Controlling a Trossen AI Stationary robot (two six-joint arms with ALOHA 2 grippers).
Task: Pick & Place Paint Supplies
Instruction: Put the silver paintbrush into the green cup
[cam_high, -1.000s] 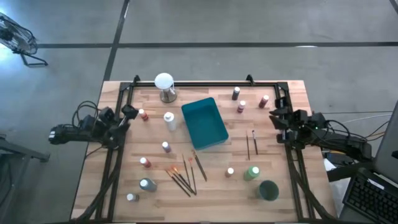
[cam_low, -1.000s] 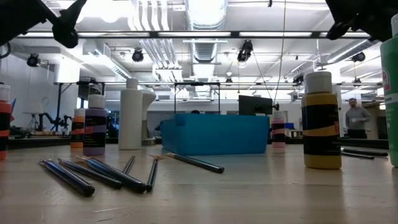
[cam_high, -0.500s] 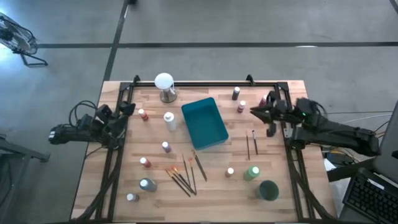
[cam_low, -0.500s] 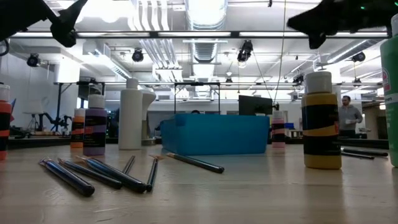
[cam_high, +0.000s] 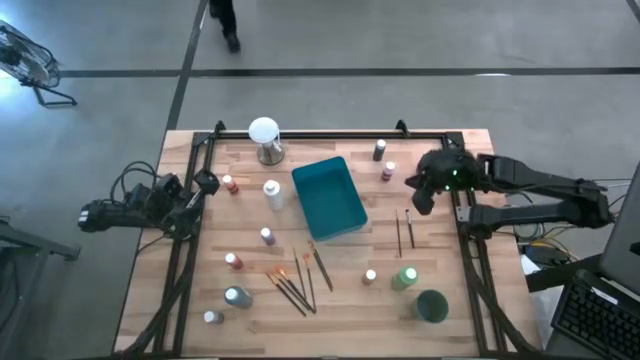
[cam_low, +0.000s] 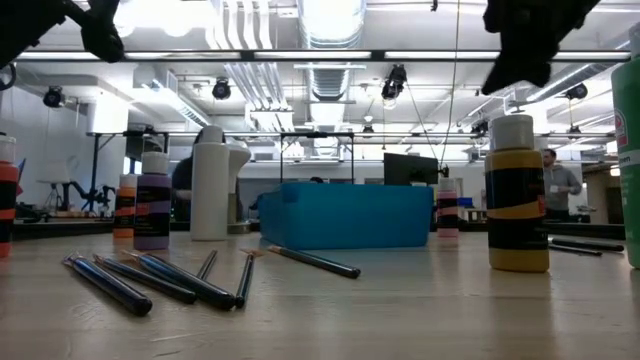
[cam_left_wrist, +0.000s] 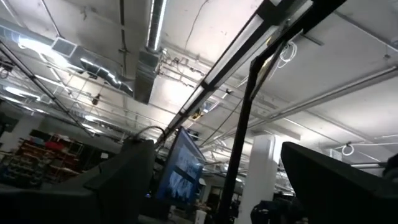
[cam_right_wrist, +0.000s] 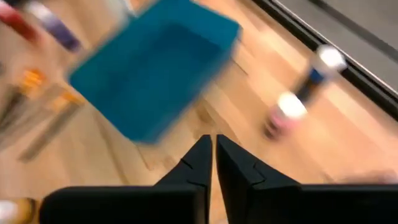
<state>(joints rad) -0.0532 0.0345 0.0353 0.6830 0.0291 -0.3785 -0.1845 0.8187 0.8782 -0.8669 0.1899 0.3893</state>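
Observation:
Paint bottles stand scattered on the wooden table: a dark one (cam_high: 379, 150) and a pink one (cam_high: 388, 171) at the far right, a white one (cam_high: 271, 193), a purple one (cam_high: 267, 236), green ones (cam_high: 404, 278) (cam_high: 432, 305). Brushes lie in a bunch (cam_high: 295, 280) and as a pair (cam_high: 403, 230). My right gripper (cam_high: 415, 195) hangs shut and empty above the table, slanting down, right of the teal tray (cam_high: 328, 197); its wrist view shows the fingertips (cam_right_wrist: 211, 146) together over bare wood. My left gripper (cam_high: 205, 183) waits open at the left edge, pointing up.
A white globe on a metal base (cam_high: 264, 138) stands at the far edge. A black frame (cam_high: 300, 134) runs round the table. A person (cam_high: 225, 20) walks past beyond the far side. Bare wood lies between the tray and the brush pair.
My right gripper has swung from the table's right edge in toward the tray, sinking and tipping from pointing up to slanting down at the table. A person has come into view beyond the far edge.

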